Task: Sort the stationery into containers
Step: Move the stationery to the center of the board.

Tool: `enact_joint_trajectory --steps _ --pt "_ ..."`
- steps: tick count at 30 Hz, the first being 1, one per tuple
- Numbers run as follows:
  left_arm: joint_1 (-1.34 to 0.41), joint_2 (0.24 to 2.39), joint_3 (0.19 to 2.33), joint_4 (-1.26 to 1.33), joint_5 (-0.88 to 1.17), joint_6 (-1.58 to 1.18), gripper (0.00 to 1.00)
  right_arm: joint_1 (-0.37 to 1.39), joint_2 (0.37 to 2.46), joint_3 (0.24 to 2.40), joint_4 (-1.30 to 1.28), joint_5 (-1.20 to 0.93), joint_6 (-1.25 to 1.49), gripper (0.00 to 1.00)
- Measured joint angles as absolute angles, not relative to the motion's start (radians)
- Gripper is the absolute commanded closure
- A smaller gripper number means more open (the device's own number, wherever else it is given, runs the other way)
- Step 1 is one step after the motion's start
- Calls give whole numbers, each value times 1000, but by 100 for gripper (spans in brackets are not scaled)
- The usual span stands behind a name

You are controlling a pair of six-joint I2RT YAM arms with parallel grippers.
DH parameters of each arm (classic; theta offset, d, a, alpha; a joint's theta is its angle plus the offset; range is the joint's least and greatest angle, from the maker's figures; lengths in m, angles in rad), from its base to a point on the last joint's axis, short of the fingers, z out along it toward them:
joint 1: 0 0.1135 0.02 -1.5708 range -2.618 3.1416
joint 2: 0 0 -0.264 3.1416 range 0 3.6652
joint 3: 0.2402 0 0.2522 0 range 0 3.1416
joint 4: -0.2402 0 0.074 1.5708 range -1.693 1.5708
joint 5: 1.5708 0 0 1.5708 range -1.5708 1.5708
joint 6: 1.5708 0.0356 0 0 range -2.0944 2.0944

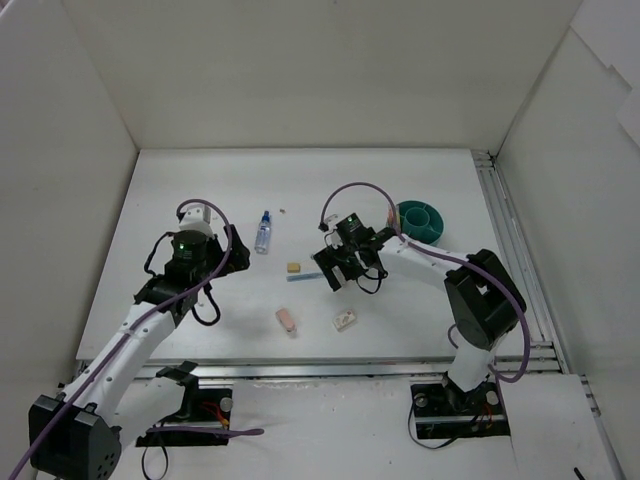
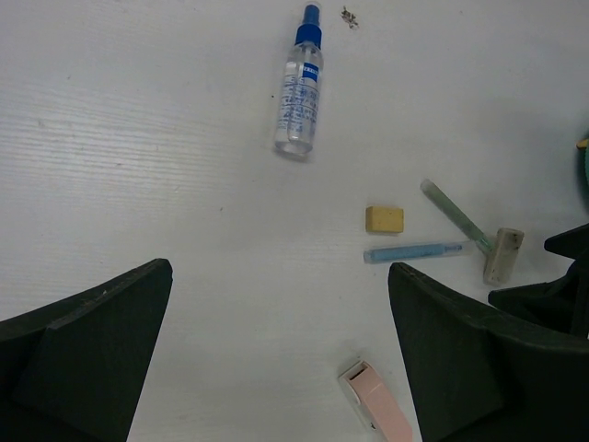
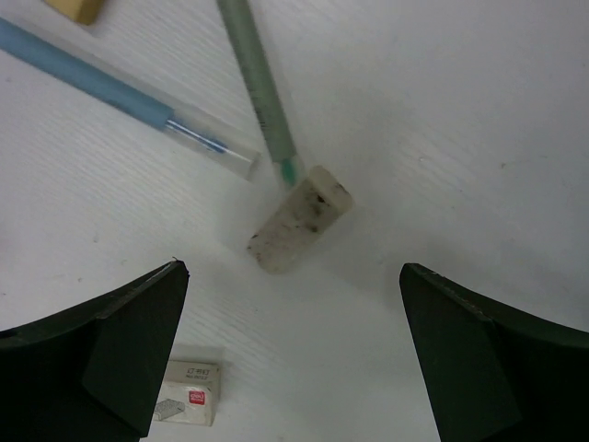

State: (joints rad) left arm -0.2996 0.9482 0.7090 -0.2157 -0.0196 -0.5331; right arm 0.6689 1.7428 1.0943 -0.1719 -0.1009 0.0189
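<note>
Jaws: left gripper (image 2: 281, 313) and right gripper (image 3: 293, 313) both wide apart, empty.
Under right: grubby white eraser (image 3: 299, 219) at green pen (image 3: 259, 87) tip.

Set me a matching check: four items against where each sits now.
1 spray bottle
2 teal bowl
3 smudged white eraser
4 pink eraser

A at the green pen's tip
B leftmost of these four
C nearest the table's near edge
D to the right of the right gripper

Pairs: 1-B, 2-D, 3-A, 4-C.
</note>
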Motion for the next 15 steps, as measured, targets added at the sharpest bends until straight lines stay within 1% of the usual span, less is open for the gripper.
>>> enact_joint_trajectory --steps 3,9,15 --pt "-300 966 709 -208 4 -524 0 643 1745 1085 -178 -110 34 3" --pt "-300 981 709 -197 26 -511 0 649 1782 1090 -172 -152 38 6" --pt "-300 981 709 -191 34 -498 0 650 1809 1109 -167 -176 27 5"
